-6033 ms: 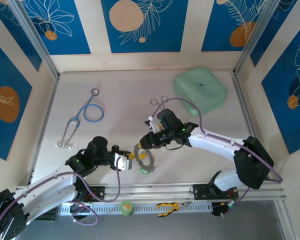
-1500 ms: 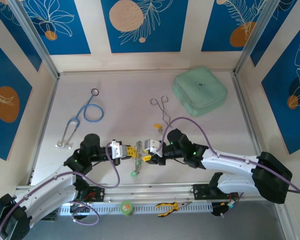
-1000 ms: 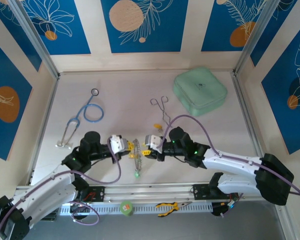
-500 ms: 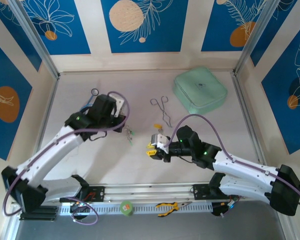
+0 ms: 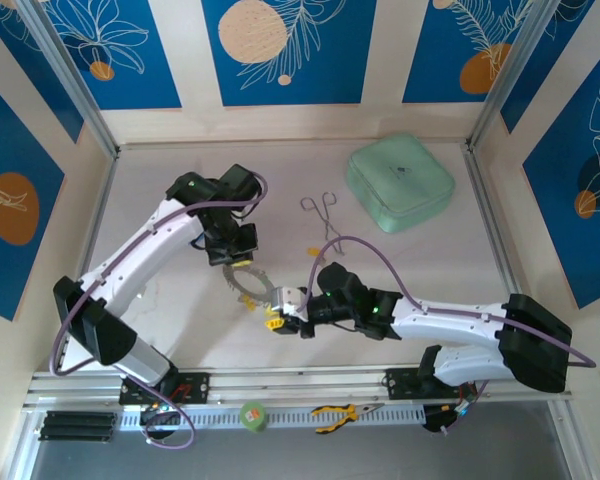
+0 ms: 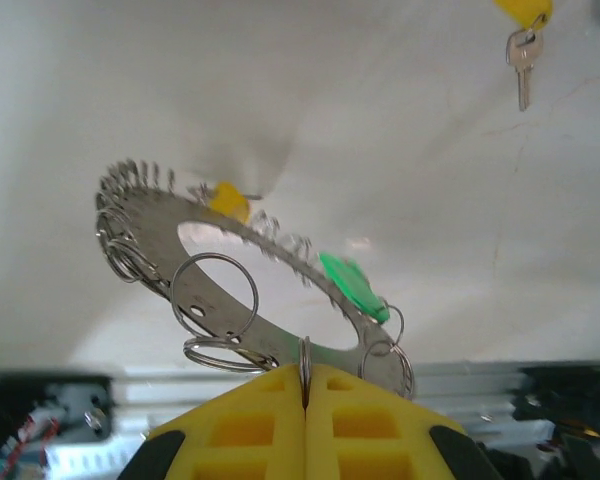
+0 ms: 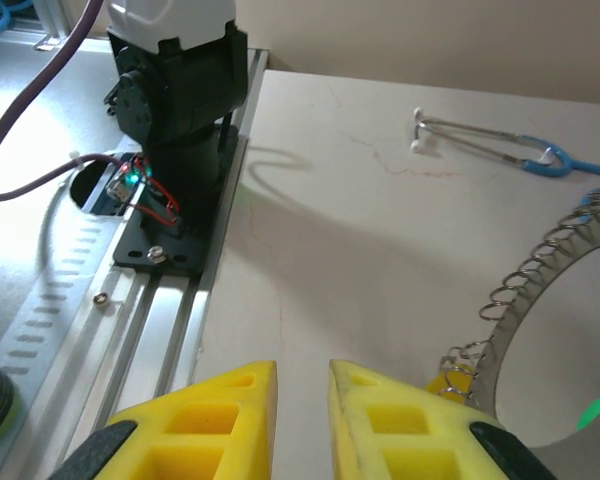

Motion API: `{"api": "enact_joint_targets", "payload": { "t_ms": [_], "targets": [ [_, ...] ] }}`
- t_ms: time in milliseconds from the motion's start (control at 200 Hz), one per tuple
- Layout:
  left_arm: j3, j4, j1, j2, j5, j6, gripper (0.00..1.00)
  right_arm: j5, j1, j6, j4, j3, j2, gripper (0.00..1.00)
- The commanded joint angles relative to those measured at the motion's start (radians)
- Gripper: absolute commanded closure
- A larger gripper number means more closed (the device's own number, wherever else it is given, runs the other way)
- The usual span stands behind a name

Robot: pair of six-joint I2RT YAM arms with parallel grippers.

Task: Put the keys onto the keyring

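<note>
The keyring [image 5: 251, 282] is a big silvery disc fringed with small split rings. It hangs tilted under my left gripper [image 5: 237, 262]. In the left wrist view that gripper [image 6: 306, 372] is shut on one split ring at the edge of the keyring [image 6: 265, 332]. Two keys hang on the ring, one green-headed [image 6: 352, 286] and one yellow-headed [image 6: 227, 200]. A loose yellow-headed key [image 5: 316, 254] lies on the table beyond. My right gripper [image 5: 273, 314] sits just right of the ring. Its jaws [image 7: 302, 385] are narrowly open on nothing, with the keyring [image 7: 540, 262] to their right.
Silver forceps [image 5: 325, 215] lie behind the loose key. A mint-green case [image 5: 400, 185] stands at the back right. A blue-tubed stethoscope [image 7: 525, 152] lies at the left. The left arm's base [image 7: 175, 100] and the rail [image 5: 310, 380] bound the near edge.
My left arm has carried the keyring up and farther back, away from the near rail. My right gripper has slid left up to the ring, and its jaws have narrowed.
</note>
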Motion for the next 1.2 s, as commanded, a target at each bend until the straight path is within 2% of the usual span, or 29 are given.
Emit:
{"api": "enact_joint_targets", "payload": {
  "t_ms": [0, 225, 490, 660, 895, 1195],
  "targets": [
    [0.029, -0.103, 0.023, 0.016, 0.142, -0.157, 1.00, 0.050, 0.005, -0.024, 0.071, -0.011, -0.021, 0.79],
    [-0.111, 0.039, 0.042, -0.013, 0.346, -0.338, 1.00, 0.114, 0.002, -0.046, 0.084, -0.085, -0.092, 0.79],
    [-0.148, 0.050, 0.045, -0.016, 0.424, -0.394, 1.00, 0.215, -0.012, -0.100, 0.155, -0.186, -0.178, 0.81],
    [-0.155, 0.053, 0.046, -0.016, 0.449, -0.408, 1.00, 0.243, 0.017, -0.193, 0.223, -0.196, -0.163, 0.83],
    [-0.155, 0.038, 0.046, -0.023, 0.450, -0.413, 1.00, 0.312, 0.017, -0.171, 0.370, -0.192, -0.075, 0.81],
    [-0.176, 0.063, 0.045, -0.032, 0.465, -0.433, 1.00, 0.373, 0.016, -0.111, 0.442, -0.162, -0.004, 0.75]
  ]
}}
